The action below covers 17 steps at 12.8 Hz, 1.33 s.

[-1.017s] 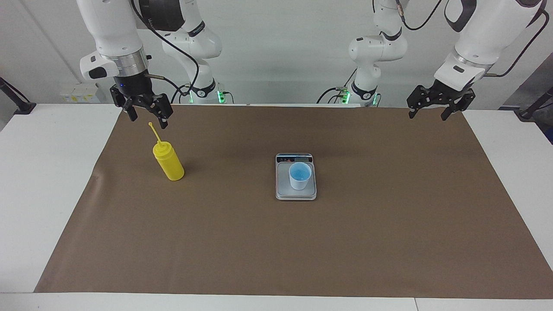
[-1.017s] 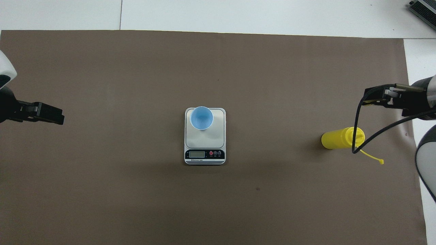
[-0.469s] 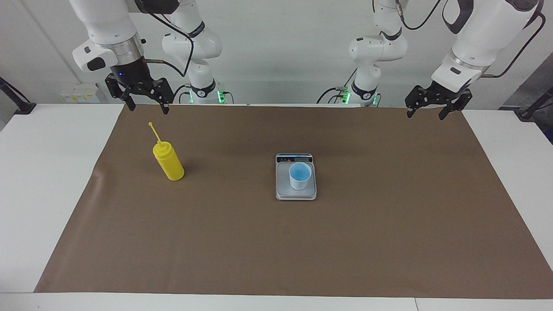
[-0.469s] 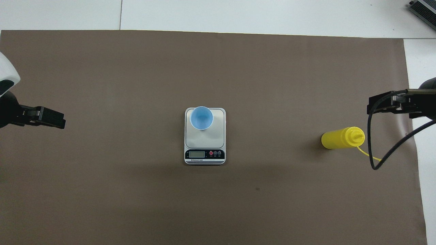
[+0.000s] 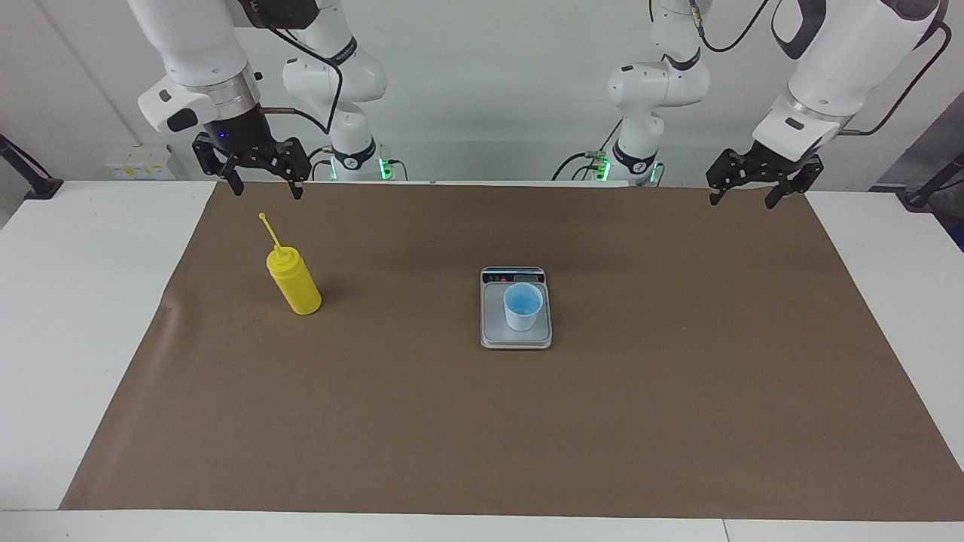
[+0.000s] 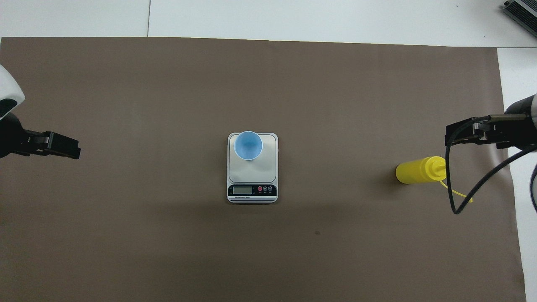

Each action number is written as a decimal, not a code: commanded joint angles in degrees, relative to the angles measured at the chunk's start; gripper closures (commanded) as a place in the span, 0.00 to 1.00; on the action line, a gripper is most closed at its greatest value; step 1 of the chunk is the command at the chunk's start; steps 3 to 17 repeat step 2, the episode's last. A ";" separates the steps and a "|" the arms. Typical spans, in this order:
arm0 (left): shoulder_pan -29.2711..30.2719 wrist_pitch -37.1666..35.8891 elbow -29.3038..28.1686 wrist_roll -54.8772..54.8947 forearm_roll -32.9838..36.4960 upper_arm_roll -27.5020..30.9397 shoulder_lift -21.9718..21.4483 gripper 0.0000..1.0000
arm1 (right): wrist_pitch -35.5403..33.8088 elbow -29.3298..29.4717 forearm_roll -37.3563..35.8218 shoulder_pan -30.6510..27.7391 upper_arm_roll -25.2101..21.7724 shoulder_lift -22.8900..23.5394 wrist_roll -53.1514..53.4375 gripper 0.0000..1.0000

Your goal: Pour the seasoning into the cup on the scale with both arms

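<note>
The seasoning, a yellow squeeze bottle (image 5: 295, 284) (image 6: 419, 170) with a long thin nozzle, stands upright on the mat toward the right arm's end of the table. My right gripper (image 5: 265, 185) (image 6: 459, 133) hangs open in the air over the mat close to the bottle, higher than the nozzle tip and clear of it. The pale blue cup (image 5: 523, 306) (image 6: 248, 145) stands on the silver-grey scale (image 5: 516, 336) (image 6: 252, 170) at mid-table, its display end nearest the robots. My left gripper (image 5: 742, 202) (image 6: 67, 147) waits open and empty over the mat's other end.
A brown paper mat (image 5: 482, 421) (image 6: 168, 230) covers most of the white table (image 5: 90, 316). A black cable (image 6: 451, 184) from the right arm loops over the bottle's top in the overhead view. A grey device (image 6: 520, 10) sits at one table corner farthest from the robots.
My right gripper has risen away from the bottle's nozzle, then drifted a little toward mid-table. The left gripper has hardly moved. Bottle, cup and scale have not moved.
</note>
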 commanded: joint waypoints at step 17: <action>-0.16 0.38 -2.13 -0.55 -0.67 0.02 -1.89 0.00 | 0.19 -1.16 0.23 -0.45 0.36 -0.77 -1.13 0.00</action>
